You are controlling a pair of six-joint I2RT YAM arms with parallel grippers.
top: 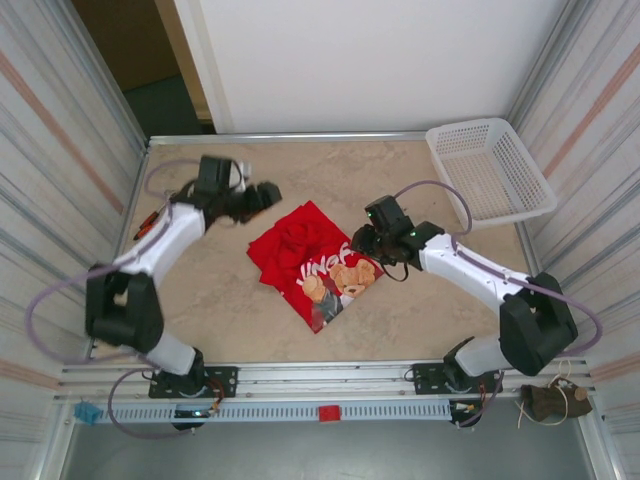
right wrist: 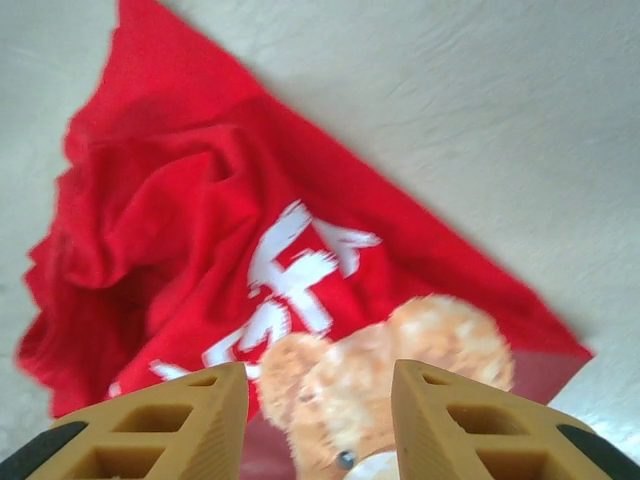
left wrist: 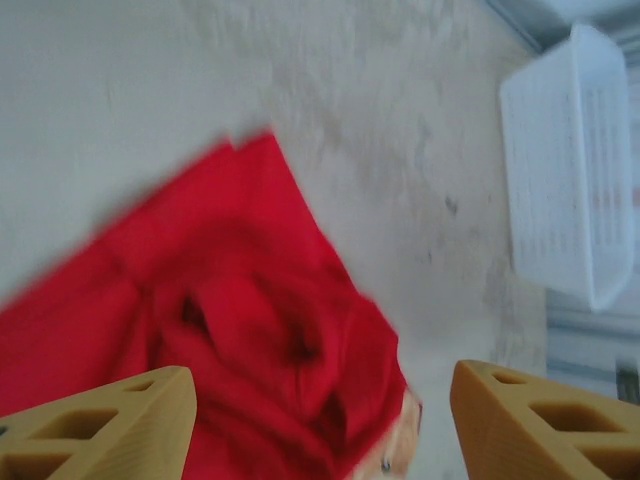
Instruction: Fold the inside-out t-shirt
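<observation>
inside-out t-shirt (top: 315,262) crumpled on beige marbled table (top: 225,295); basket (top: 490,170) far corner; left pincer (left wrist: 320,378), right pincer (right wrist: 318,372) spread.

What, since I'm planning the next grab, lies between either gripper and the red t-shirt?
Nothing visible does. The left gripper and right gripper, both open, hang by opposite edges of the t-shirt; the white basket stands apart, far right.
</observation>
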